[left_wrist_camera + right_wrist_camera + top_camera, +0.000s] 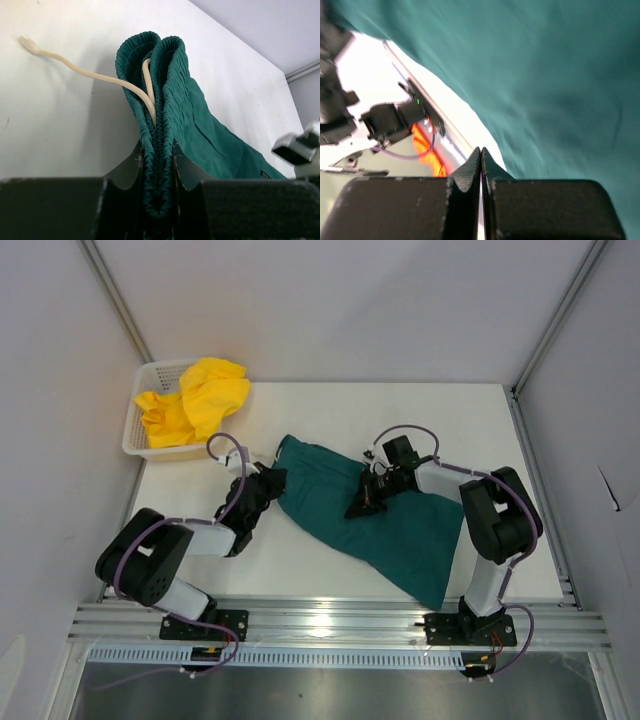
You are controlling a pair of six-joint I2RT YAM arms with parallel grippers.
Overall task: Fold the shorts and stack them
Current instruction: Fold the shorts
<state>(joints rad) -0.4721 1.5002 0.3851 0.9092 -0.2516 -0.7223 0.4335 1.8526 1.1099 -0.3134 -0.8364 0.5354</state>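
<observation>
Folding seems underway on the green shorts [380, 520], spread slantwise across the table [480, 410]. The left claw [159, 172] is clenched on the gathered waistband [160, 100], drawstring [85, 72] trailing; the right claw [481, 160] is pressed closed, seemingly empty, above the cloth. Next likely: carrying the waistband toward the hem. The yellow shorts [200, 400] lie crumpled in the basket [140, 435].

The top camera looks down from behind the arm bases, taking in the whole table [330, 400]. Each wrist camera peers out past its own fingers, very close to the green shorts [385, 515], which all three views share; the left one faces along the tabletop.
</observation>
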